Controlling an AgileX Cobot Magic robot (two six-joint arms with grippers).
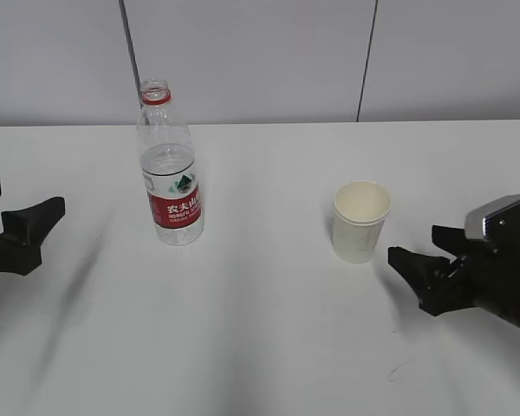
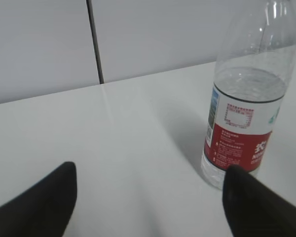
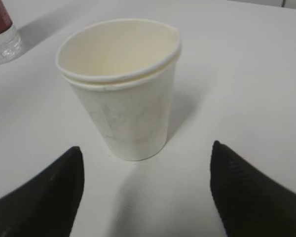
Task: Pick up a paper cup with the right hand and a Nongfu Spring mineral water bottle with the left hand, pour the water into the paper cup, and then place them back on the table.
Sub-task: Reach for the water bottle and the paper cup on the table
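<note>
The Nongfu Spring bottle point(image 1: 168, 169) stands upright and uncapped on the white table point(image 1: 269, 347), left of centre, with water up to just above its red label. The paper cup point(image 1: 360, 221) stands upright and empty to the right. My left gripper point(image 1: 26, 198) is open and empty at the left edge, apart from the bottle. In the left wrist view the bottle point(image 2: 246, 98) is ahead to the right of the open gripper point(image 2: 151, 173). My right gripper point(image 1: 416, 243) is open just right of the cup. In the right wrist view the cup point(image 3: 121, 94) stands just ahead of the open gripper point(image 3: 146, 148).
A pale wall with dark vertical seams point(image 1: 130, 52) rises behind the table's far edge. The bottle's base point(image 3: 2, 39) shows at the top left of the right wrist view. A small dark mark point(image 1: 399, 371) lies on the table near the front right.
</note>
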